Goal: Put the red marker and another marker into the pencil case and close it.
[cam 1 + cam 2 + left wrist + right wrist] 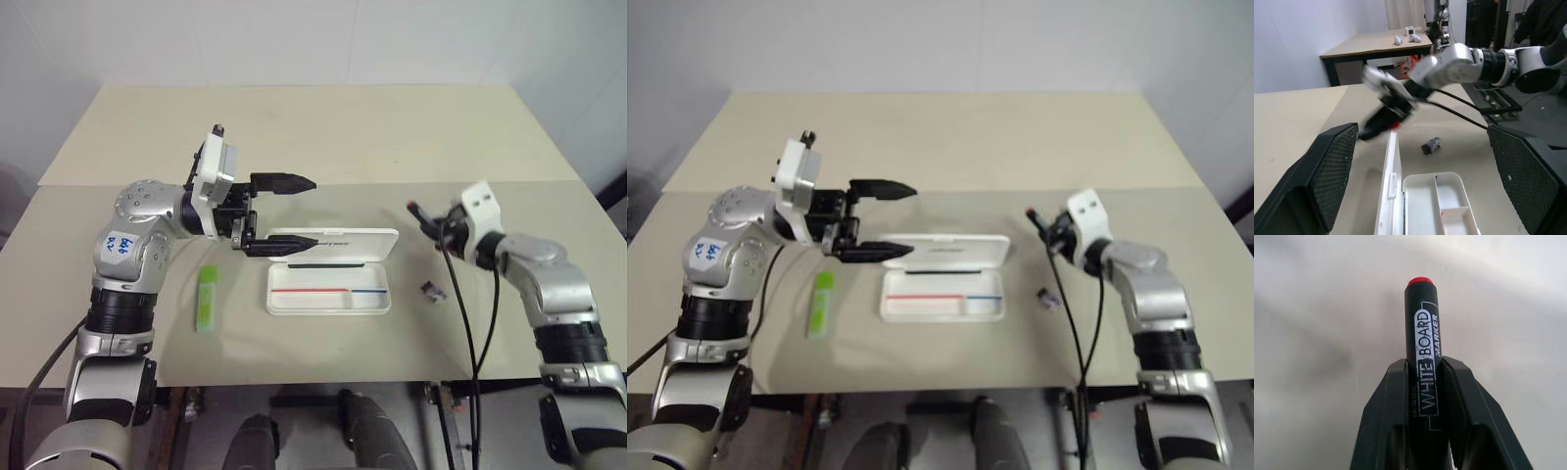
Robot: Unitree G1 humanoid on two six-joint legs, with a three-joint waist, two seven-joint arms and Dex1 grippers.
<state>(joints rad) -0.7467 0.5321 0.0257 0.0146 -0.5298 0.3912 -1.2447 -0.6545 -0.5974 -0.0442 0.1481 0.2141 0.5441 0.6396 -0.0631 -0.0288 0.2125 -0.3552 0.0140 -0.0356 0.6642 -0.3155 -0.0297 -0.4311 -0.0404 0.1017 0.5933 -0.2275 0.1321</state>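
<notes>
Red marker barrel reads "WHITE BOARD MARKER": white label, "WHITE BOARD" in an outlined box, "MARKER" smaller beside it, seen in the right wrist view. Pencil case lid carries a short line of dark lettering, too small to read. Blue handwriting on a white sticker on the left arm's shoulder housing, not legible either.

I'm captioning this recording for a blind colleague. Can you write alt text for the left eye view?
The right gripper holds the red marker above the table, right of the open white pencil case. The left gripper hovers open over the case's raised lid; a green highlighter lies left of the case, a small grey piece right.
</notes>
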